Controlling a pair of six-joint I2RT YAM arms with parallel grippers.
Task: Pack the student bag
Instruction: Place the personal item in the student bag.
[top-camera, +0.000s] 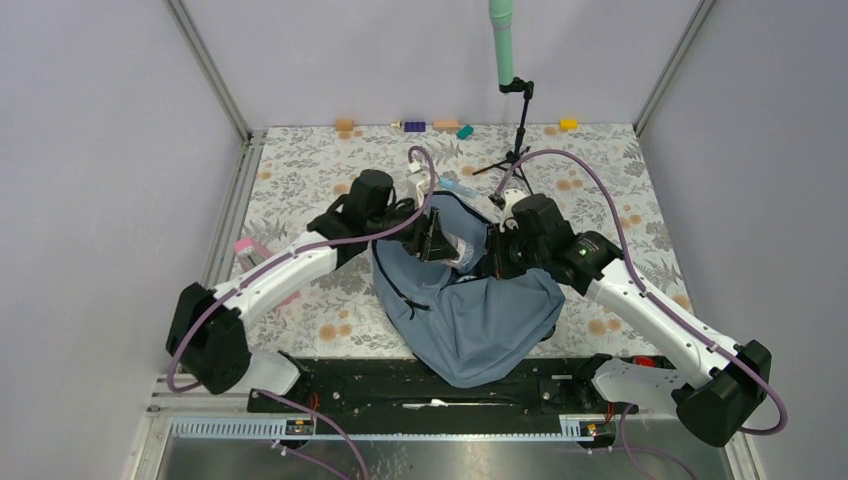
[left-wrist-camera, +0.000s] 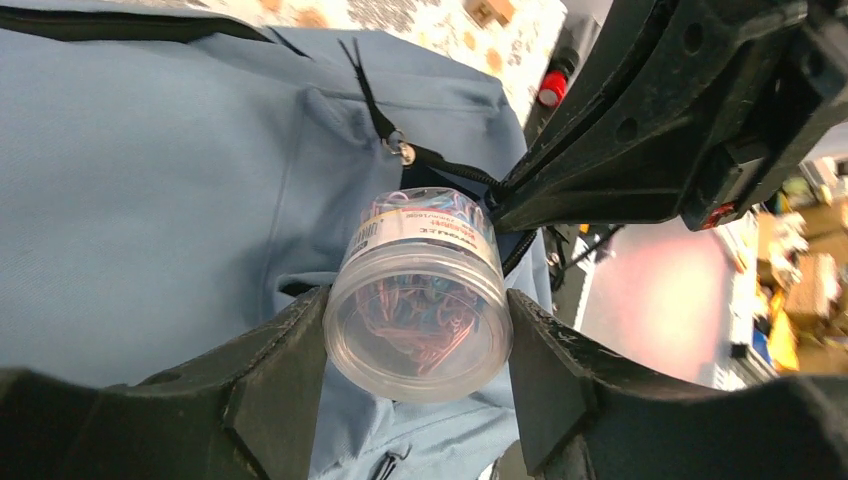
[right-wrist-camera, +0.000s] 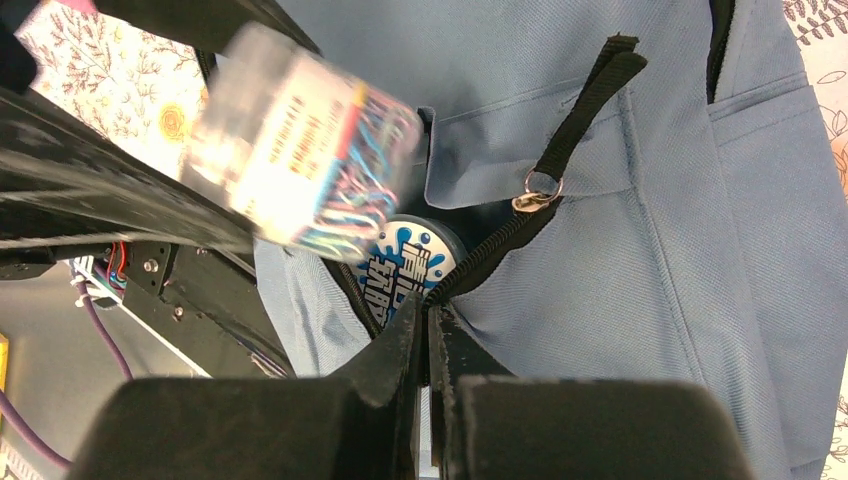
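The student bag (top-camera: 470, 320) lies slumped on the floral table (top-camera: 310, 180) close to its near edge, between the 2 arms, its zip (right-wrist-camera: 490, 255) undone at the top; inside the mouth shows 1 round lid (right-wrist-camera: 410, 262) printed in blue and white. The left gripper (left-wrist-camera: 418, 335) stands partly spread, its 2 fingers clamping a clear jar of coloured paper clips (left-wrist-camera: 420, 290) just above that opening; the right gripper (right-wrist-camera: 428, 320) is pressed fully together, pinching the bag's zip edge beside the mouth.

Small tripod (top-camera: 515, 157), coloured blocks (top-camera: 414, 126)
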